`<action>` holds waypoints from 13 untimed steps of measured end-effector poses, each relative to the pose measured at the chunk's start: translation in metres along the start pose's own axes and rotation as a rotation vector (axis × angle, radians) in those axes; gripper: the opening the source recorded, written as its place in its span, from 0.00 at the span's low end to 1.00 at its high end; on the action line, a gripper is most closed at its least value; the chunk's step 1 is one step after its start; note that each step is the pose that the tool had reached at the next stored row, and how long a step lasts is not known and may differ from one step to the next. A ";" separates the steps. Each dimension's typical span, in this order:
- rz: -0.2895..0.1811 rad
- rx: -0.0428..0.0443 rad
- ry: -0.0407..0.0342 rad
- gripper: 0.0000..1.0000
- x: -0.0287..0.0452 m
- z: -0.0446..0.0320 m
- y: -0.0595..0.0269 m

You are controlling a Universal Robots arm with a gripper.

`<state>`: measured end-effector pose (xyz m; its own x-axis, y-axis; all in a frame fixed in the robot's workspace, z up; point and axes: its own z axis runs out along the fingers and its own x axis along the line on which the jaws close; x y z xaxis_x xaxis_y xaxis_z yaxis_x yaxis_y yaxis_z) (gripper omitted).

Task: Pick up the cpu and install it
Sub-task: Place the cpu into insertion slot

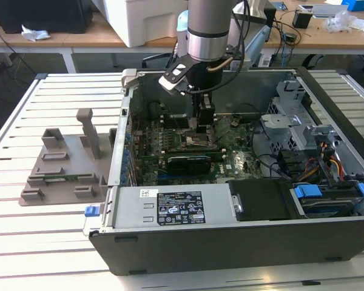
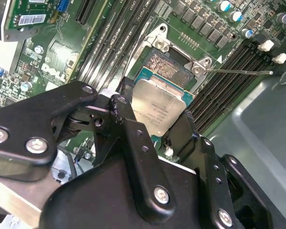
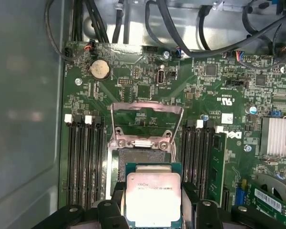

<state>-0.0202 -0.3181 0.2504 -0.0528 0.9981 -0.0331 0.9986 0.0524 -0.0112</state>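
The pincer [image 3: 153, 210] holds the cpu [image 3: 154, 195] by its edges, close above the open socket [image 3: 142, 157] in the case [image 1: 242, 245]. It should go down flat and straight (no tilt), corners lined up.

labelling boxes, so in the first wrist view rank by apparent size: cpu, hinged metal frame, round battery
1. cpu and hinged metal frame: look alike, cpu nearer the camera, so unranked
2. round battery: clearly smallest
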 end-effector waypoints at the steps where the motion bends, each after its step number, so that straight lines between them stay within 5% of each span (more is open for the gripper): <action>1: 0.000 0.0000 0.0001 0.55 0.0000 0.0012 0.0000; 13: 0.000 0.0000 0.0000 0.55 0.0005 0.0152 0.0001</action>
<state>-0.0202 -0.3181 0.2353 -0.0526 0.9981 -0.0332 0.9986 0.0523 -0.0112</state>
